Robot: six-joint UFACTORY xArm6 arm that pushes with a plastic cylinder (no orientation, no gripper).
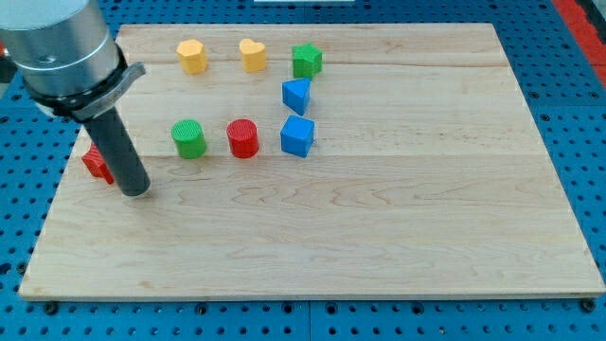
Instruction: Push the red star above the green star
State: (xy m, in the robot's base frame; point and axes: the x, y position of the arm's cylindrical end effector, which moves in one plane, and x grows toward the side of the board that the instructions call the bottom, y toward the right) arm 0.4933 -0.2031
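Note:
The red star (95, 162) lies near the board's left edge, mostly hidden behind my rod. My tip (135, 191) rests on the board just right of and below the red star, touching or nearly touching it. The green star (306, 61) sits near the view's top, right of centre, far from the red star and my tip.
A yellow hexagon (192, 56) and a yellow heart (253, 54) lie left of the green star. A blue triangle (295, 95) and a blue cube (297, 135) lie below it. A green cylinder (188, 138) and a red cylinder (243, 137) sit mid-left on the wooden board (379, 218).

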